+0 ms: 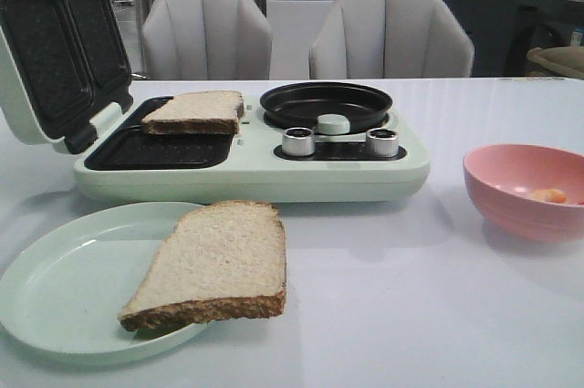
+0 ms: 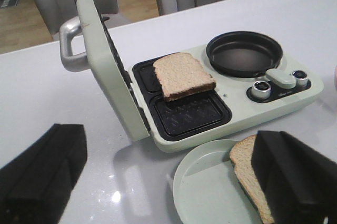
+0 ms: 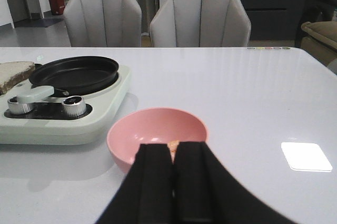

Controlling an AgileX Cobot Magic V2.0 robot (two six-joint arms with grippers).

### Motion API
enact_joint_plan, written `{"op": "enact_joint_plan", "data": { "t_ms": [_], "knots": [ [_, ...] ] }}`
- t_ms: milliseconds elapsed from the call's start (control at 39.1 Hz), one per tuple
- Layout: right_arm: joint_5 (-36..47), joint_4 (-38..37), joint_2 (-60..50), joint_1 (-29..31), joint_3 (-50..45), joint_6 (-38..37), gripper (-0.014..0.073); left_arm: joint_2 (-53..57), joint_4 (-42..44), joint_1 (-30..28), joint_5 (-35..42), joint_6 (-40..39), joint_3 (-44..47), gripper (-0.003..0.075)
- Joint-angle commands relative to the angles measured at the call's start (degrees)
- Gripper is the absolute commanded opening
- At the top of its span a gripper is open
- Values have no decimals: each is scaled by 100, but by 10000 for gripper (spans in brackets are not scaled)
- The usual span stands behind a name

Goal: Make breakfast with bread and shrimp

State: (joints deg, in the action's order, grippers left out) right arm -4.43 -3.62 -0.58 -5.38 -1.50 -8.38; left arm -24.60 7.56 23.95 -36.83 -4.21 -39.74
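- One bread slice (image 1: 196, 112) lies on the dark grill plate of the pale green breakfast maker (image 1: 251, 173), whose lid (image 1: 55, 46) stands open.
- The second bread slice (image 1: 212, 265) rests on the pale green plate (image 1: 64, 288), its edge overhanging the rim onto the white table (image 1: 411, 315).
- The shrimp (image 1: 547, 194) sits in the pink bowl (image 1: 525, 189), right of the appliance.
- The round black pan (image 1: 326, 106) sits above two knobs.
- The left end effector (image 2: 174, 182) is spread wide above the plate.
- The right end effector (image 3: 174, 182) is pressed together, near the bowl.
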Motion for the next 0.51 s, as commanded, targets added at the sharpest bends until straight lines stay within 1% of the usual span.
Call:
{"op": "enact_joint_plan", "data": {
  "t_ms": [0,256,486],
  "knots": [
    [483,-9,-126,1,91,26,142,533,-93,-5,689,-12,298,673],
    [483,-9,-126,1,91,26,142,1707,-289,-5,1212,-12,1397,673],
    [483,-9,-126,1,91,26,142,2173,-326,-5,1458,-12,1608,673]
  ]
}}
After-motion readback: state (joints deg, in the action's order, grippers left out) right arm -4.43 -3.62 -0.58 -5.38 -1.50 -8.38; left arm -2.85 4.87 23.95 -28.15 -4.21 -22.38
